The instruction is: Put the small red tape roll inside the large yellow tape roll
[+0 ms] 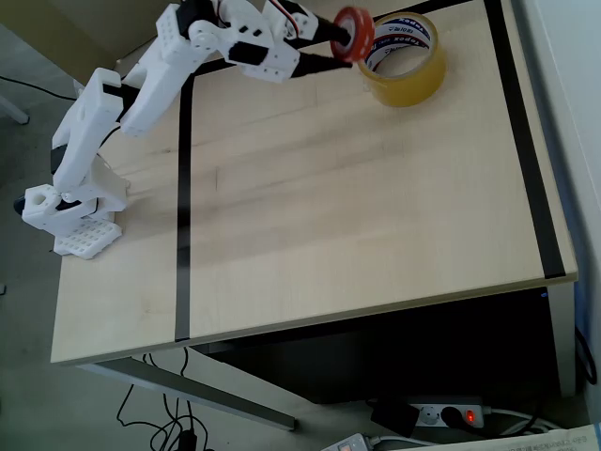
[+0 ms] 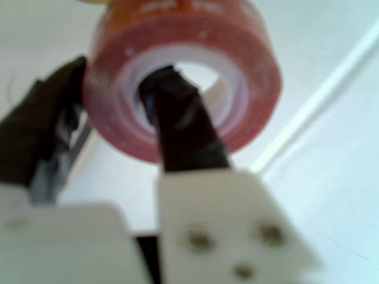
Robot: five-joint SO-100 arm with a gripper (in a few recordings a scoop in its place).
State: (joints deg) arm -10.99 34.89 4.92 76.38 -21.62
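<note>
The small red tape roll (image 1: 354, 34) hangs in the air at the top of the overhead view, just left of the large yellow tape roll (image 1: 406, 60), which lies flat on the wooden table with its printed white core facing up. My gripper (image 1: 336, 43) is shut on the red roll's wall. In the wrist view the red roll (image 2: 183, 59) is close and blurred; one black finger (image 2: 180, 121) reaches through its pale core and the other finger (image 2: 44, 136) presses on its outer left side.
The white arm (image 1: 150, 85) stretches from its base (image 1: 75, 211) at the table's left edge. Black tape lines (image 1: 183, 207) cross the table (image 1: 357, 207). Below the front edge, a power strip (image 1: 446, 413) and cables lie on the floor.
</note>
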